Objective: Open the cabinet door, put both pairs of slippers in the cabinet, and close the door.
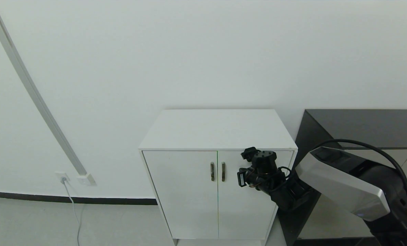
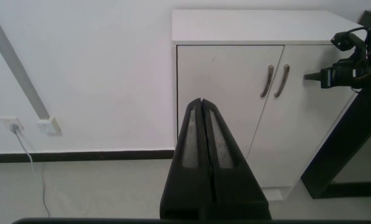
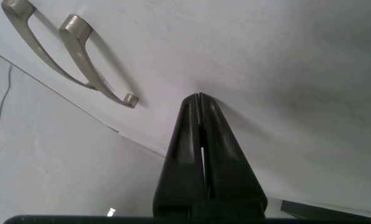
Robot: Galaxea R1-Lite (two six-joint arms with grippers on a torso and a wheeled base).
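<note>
A white cabinet (image 1: 217, 130) is seen standing on the floor (image 1: 114, 222) against a white wall (image 1: 203, 51). Its two doors are shut: the left door (image 1: 182, 194) and the right door (image 1: 247, 215) meet at the middle seam. A metal handle is fixed upright on each side of this seam, the left handle (image 1: 212, 171) and the right handle (image 1: 223, 171), just beside each other.

The right end effector (image 1: 239, 178) is held in front of the upper part of the right door, just beside the right handle, on the side away from the seam. Its fingers are pressed together and nothing is held between them. In the right wrist view the closed tip (image 3: 200, 99) is pointed at the door surface, very near to it; whether it touches the door cannot be told.

The left end effector (image 2: 201, 104) is also closed with nothing in it. It is held well apart from the cabinet, on the cabinet's left side.

A dark grey cabinet (image 1: 360, 126) is placed just beside the white cabinet, on its right. On the wall to the left, a socket (image 1: 62, 177) with a white cable (image 1: 74, 208) and a slanted white cable duct (image 1: 32, 89) are seen.
</note>
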